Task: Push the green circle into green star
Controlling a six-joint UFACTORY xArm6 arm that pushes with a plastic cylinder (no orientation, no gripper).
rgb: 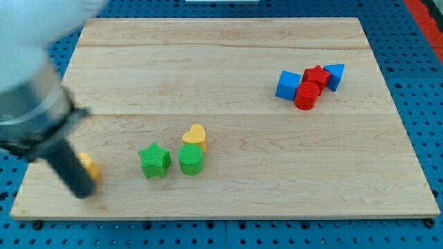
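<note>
The green circle [190, 160] stands on the wooden board [228, 83] at the view's lower middle. The green star [154, 160] lies just to its left, with a narrow gap between them. A yellow heart [195, 136] touches the green circle's upper side. My rod comes in blurred from the view's left, and my tip [83, 191] rests near the board's lower left corner, well to the left of the green star.
A yellow block [89, 167] lies partly hidden behind the rod, its shape unclear. At the view's upper right sit a blue cube [288, 85], a red star [316, 75], a red cylinder [306, 96] and a blue block [335, 75], clustered together.
</note>
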